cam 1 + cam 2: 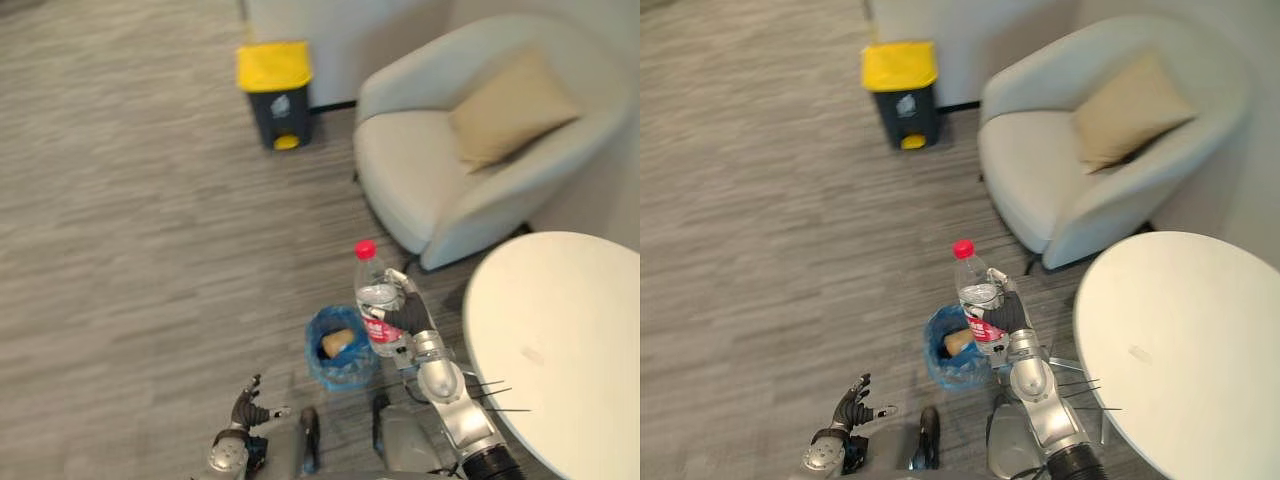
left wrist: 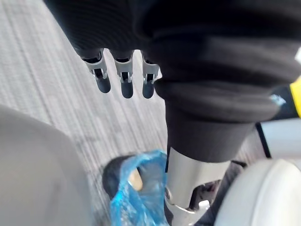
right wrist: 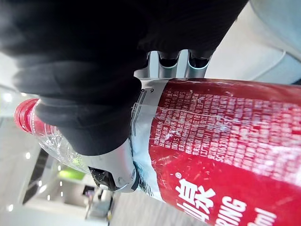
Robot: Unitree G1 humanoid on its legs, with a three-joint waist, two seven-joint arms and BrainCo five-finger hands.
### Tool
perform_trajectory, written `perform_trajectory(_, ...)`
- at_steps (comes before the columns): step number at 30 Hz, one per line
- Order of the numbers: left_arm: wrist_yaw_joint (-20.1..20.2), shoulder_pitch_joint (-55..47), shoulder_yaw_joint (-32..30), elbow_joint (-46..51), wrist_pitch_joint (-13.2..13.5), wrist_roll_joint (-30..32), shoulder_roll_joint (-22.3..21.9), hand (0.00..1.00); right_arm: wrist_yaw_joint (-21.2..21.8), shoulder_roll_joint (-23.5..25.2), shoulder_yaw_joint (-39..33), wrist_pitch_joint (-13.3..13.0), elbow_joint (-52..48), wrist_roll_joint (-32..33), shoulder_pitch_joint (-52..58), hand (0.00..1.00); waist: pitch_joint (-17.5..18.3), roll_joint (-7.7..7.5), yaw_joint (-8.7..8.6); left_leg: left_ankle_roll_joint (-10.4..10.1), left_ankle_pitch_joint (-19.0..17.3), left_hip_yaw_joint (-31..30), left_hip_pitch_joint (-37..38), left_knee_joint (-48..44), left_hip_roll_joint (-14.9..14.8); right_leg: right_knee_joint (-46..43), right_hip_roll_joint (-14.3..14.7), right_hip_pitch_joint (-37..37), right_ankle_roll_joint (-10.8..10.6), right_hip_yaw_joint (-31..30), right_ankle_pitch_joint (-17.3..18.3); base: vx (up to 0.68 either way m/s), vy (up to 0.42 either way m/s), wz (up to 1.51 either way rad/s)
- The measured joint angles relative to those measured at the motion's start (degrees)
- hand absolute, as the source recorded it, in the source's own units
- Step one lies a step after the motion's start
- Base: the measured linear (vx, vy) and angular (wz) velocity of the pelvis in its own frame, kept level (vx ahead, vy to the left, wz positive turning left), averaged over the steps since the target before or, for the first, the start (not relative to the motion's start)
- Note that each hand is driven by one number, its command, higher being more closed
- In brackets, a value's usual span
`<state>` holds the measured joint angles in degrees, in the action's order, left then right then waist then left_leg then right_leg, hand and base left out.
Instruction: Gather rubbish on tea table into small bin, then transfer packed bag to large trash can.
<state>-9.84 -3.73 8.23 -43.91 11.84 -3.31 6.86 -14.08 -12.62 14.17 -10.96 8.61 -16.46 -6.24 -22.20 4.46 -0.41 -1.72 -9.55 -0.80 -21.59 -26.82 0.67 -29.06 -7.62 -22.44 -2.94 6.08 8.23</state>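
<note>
**A:** Where is the clear plastic bottle (image 1: 374, 290) with the red cap and red label?

**B:** It is upright in the robot's right hand (image 1: 407, 318), whose fingers and thumb are wrapped round the labelled middle. Its base hangs well above the small bin lined with a blue plastic bag (image 1: 320, 368), on the side nearest the round white tea table (image 1: 560, 330). It does not look squarely over the opening.

**A:** Is anything in the bin?

**B:** A tan lump of rubbish (image 1: 337, 342) lies inside, and there looks to be room beside it.

**A:** So how should the robot finish the drop?

**B:** It should probably carry the bottle further over the middle of the opening, lower it base first, and only then loosen its grasp. The bottle looks tall against the bin, so letting go at the rim could tip it out or knock the bin over.

**A:** And the left hand (image 1: 245, 405)?

**B:** It hangs low on the bin's other side, fingers spread and empty, apart from the bag.

**A:** The dark grey trash can with the yellow lid (image 1: 273, 70)?

**B:** It stands well apart across the floor, for the later step.
</note>
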Motion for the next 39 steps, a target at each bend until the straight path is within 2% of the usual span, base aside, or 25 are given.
perform_trajectory(1, -0.7, 1.6, -0.3, 0.3, 0.2, -1.0, 0.1, 0.0, -1.0, -0.1, -0.1, 0.1, 2.2, -0.1, -2.8, 1.0, -2.3, 0.02, -0.09, -0.4, 0.3, 0.6, -2.5, -2.4, -0.8, -2.0, 0.1, -2.2, 0.7, 0.6, 0.4, -0.07, -0.133, 0.33)
perform_trajectory(5, -2.9, 6.6, -0.5, -1.1, 1.0, -2.9, -0.6, 0.0, -5.0, -0.1, -0.5, 0.3, 9.5, -0.1, -9.9, 1.0, -3.7, 0.3, 1.2, -0.3, -0.1, 1.1, -12.7, -8.4, -1.8, -7.9, 0.5, -11.3, 1.4, 0.8, 1.5, -0.09, -0.061, 0.15)
perform_trajectory(9, -5.8, 13.5, -6.0, 1.4, 2.2, -5.0, -3.4, 0.0, -9.9, 2.5, -0.1, 0.6, 10.8, -0.1, -18.1, 1.0, -6.2, 0.69, 1.72, -0.6, -4.2, 0.8, -29.5, -21.5, -2.8, -20.2, 0.2, -27.3, 1.7, 0.2, 5.4, -0.18, -0.029, 0.08)
perform_trajectory(11, -6.8, 15.7, -7.3, 3.1, 2.6, -5.8, -3.7, 0.0, -11.0, 2.9, -0.1, 1.0, 10.8, -0.1, -20.9, 1.0, -7.3, 0.76, 2.05, -0.5, -4.6, 1.5, -35.2, -25.4, -3.5, -24.5, -0.5, -33.1, 1.4, 0.1, 6.6, -0.17, -0.07, 0.12)
perform_trajectory(12, -7.0, 16.5, -8.0, 4.1, 2.9, -6.3, -3.8, 0.0, -11.4, 2.9, -0.1, 1.2, 10.7, -0.1, -22.0, 1.0, -7.8, 0.79, 2.48, -0.4, -4.6, 1.9, -37.5, -26.8, -4.0, -26.1, -0.5, -35.3, 1.6, 0.1, 6.8, -0.2, -0.113, 0.11)
perform_trajectory(14, -7.9, 19.9, -9.5, 8.5, 4.0, -7.8, -3.9, 0.0, -12.7, 2.1, -0.2, 2.7, 10.7, -0.1, -26.5, 1.0, -9.0, 0.78, 4.47, -0.4, -4.6, 2.3, -46.3, -31.3, -5.0, -31.2, -0.9, -44.2, 2.0, 0.0, 7.5, -0.15, -0.084, 0.11)
perform_trajectory(16, -8.0, 21.0, -10.8, 12.0, 5.0, -8.9, -4.1, 0.0, -13.3, 1.7, -0.1, 3.6, 10.7, -0.1, -29.9, 1.0, -9.1, 0.75, 4.87, -0.4, -4.6, 2.5, -51.9, -34.3, -5.5, -34.5, -1.5, -49.5, 1.9, 0.2, 8.1, -0.09, -0.041, 0.14)
perform_trajectory(18, -8.0, 21.7, -11.2, 14.8, 4.9, -9.8, -3.6, 0.0, -13.5, 0.7, -0.2, 4.1, 10.7, 0.1, -32.8, 1.0, -9.1, 0.74, 5.93, -0.5, -4.5, 2.3, -55.6, -36.9, -5.7, -37.0, -1.6, -53.1, 2.1, 0.1, 8.5, -0.09, -0.015, 0.06)
perform_trajectory(22, -8.2, 22.0, -12.8, 15.0, 5.0, -10.7, -3.1, 0.0, -14.2, -1.8, -0.3, 4.6, 10.9, 0.4, -38.1, 1.0, -9.1, 0.72, 6.63, -0.4, -4.5, 2.1, -59.5, -38.8, -5.5, -39.1, -2.3, -56.7, 1.9, 0.1, 8.8, -0.06, 0.034, 0.05)
perform_trajectory(23, -8.0, 21.9, -12.7, 14.5, 4.6, -10.8, -3.0, 0.0, -14.5, -2.7, -0.3, 4.6, 11.0, 0.7, -39.0, 0.0, -9.1, 0.72, 7.14, -0.4, -4.5, 2.1, -60.1, -38.8, -5.5, -39.1, -2.3, -57.3, 1.9, 0.1, 8.8, -0.07, 0.047, 0.02)
perform_trajectory(31, -7.9, 21.4, -12.2, 12.3, 3.8, -10.8, -2.4, 0.0, -14.5, -3.6, -0.3, 4.9, 17.1, 2.8, -40.4, 0.0, -9.3, 0.41, 7.28, -0.3, -4.1, 2.0, -61.3, -38.0, -5.5, -38.6, -2.6, -58.2, 2.0, 0.6, 8.7, -0.03, 0.037, 0.03)
perform_trajectory(39, -8.0, 21.0, -12.4, 12.3, 3.6, -10.6, -2.1, 0.0, -14.4, -2.9, -0.4, 4.9, 15.4, 0.9, -36.0, 0.0, -9.3, -0.42, 6.47, -0.7, -3.5, 1.2, -59.5, -36.6, -5.6, -37.0, -2.3, -56.0, 2.2, 1.6, 8.6, -0.02, 0.024, 0.01)
